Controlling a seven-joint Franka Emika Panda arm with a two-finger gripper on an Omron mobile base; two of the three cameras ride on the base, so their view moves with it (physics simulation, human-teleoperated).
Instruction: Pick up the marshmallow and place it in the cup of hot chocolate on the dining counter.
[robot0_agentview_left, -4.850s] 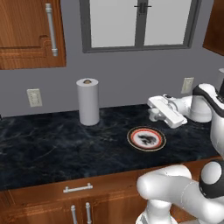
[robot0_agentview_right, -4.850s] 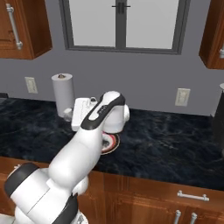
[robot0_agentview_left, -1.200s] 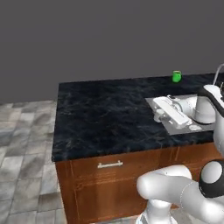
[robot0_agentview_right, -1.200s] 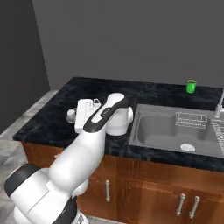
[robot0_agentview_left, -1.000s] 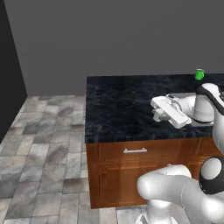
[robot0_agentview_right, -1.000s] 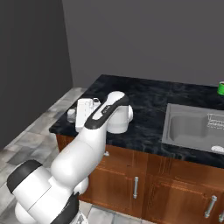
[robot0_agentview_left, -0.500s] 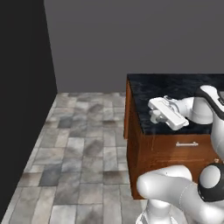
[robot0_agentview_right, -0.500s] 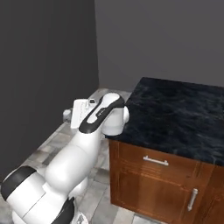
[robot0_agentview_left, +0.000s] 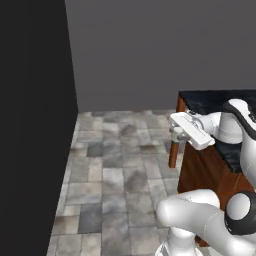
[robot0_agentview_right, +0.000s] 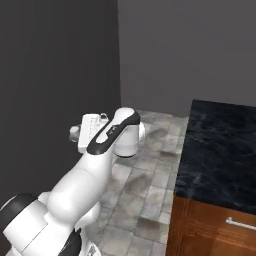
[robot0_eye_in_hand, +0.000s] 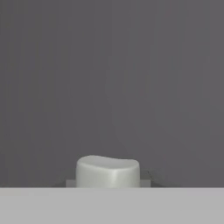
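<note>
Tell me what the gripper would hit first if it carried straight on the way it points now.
Probably the plain grey wall: the hand view looks along the gripper over the marshmallow held in its fingers, and nothing else stands ahead. How far off the wall is cannot be judged.

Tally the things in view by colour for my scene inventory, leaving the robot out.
White: 1, the small soft white marshmallow
Black: 1, the black marbled stone counter top
Brown: 1, the brown wood counter base
Grey: 2, the grey stone-tile floor and the plain grey wall
Total: 5
</note>
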